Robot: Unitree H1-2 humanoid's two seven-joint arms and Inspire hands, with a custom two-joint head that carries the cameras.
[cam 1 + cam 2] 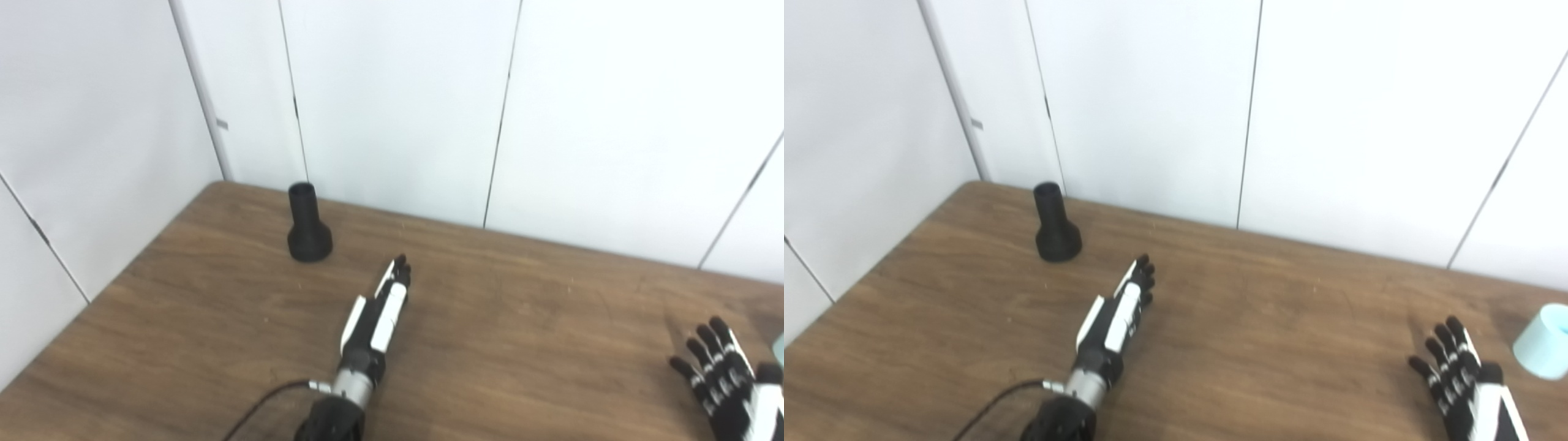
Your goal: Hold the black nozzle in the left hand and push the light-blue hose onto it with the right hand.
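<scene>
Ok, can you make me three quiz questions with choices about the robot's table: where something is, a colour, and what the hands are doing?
1. Where does the black nozzle stand?
A. far left of the table
B. in the left hand
C. beside the hose

2. What colour is the hose?
A. red
B. light blue
C. yellow

3. What are the left hand and right hand doing?
A. both holding something
B. one holding the nozzle
C. both open, holding nothing

Answers: 1 A, it stands upright near the far left corner. 2 B, its pale blue end shows at the right edge. 3 C, fingers apart, nothing gripped.
</scene>
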